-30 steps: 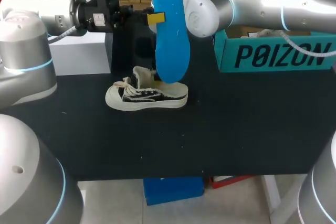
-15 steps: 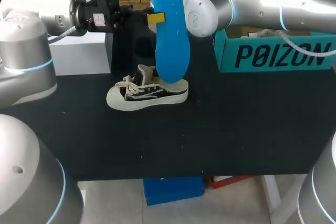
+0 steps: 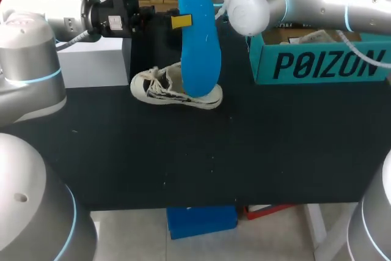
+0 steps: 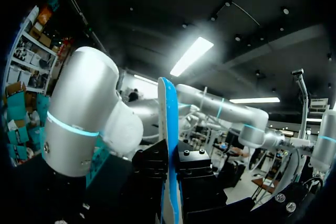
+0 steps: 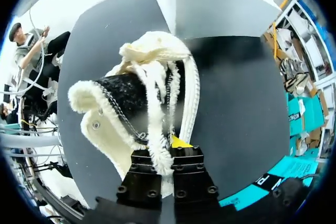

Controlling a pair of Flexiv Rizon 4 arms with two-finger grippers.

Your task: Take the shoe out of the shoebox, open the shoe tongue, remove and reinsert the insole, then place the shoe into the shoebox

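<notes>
Looking from the head view, the left gripper (image 3: 181, 21) holds the blue insole (image 3: 200, 47) upright, its lower end near the tilted shoe (image 3: 160, 88). The shoebox (image 3: 317, 62) stands apart at the right of the table (image 3: 183, 157). At the left wrist, both fingers (image 4: 149, 169) are clamped on the insole's edge. At the right wrist, the right gripper (image 5: 167, 153) is closed on the shoe's collar.

- The shoe (image 3: 173, 90) shifted toward the far edge of the table (image 3: 183, 163), held at its collar by the right gripper (image 5: 165, 149).
- It turned as it went: the toe swung away from the robot, so it sat slanted instead of level.
- The right arm (image 3: 293, 1) drew up and back toward its own side.
</notes>
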